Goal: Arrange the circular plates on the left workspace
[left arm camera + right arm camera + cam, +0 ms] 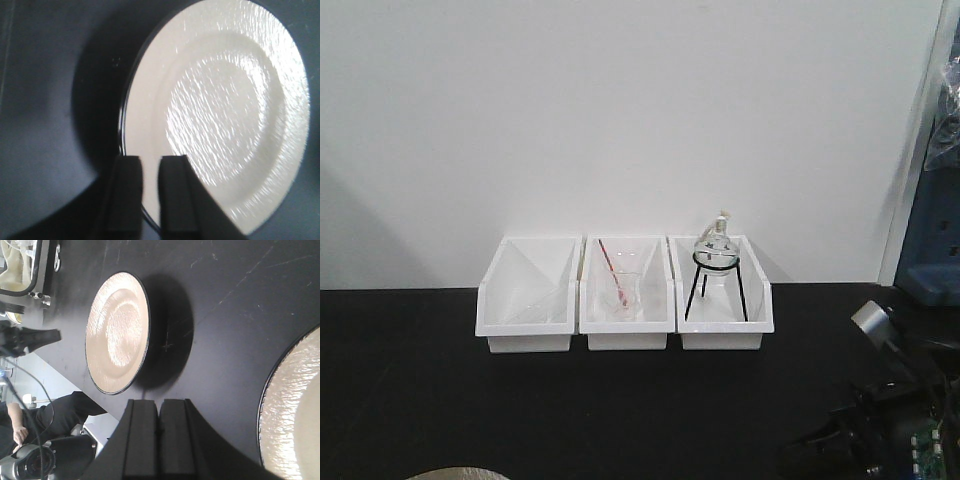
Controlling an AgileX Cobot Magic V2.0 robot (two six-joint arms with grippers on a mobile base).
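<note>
A circular plate (225, 110) with a glossy tan top and a thin dark rim fills the left wrist view and throws a wide shadow on the black left workspace (40, 125). My left gripper (150, 159) is shut on its near rim, one finger outside the rim and the other over the top face. In the right wrist view this kind of plate (117, 332) shows at upper left, and a second one (295, 415) is cut off by the right edge. My right gripper (159, 402) hovers over bare countertop between them, shut on nothing. A sliver of plate (455, 473) shows at the bottom of the front view.
Three white bins stand in a row at the back against the wall: an empty one (528, 300), one holding a beaker with a red rod (625, 292), and one holding a round flask on a black tripod (720, 285). My right arm (885, 430) occupies the front right corner.
</note>
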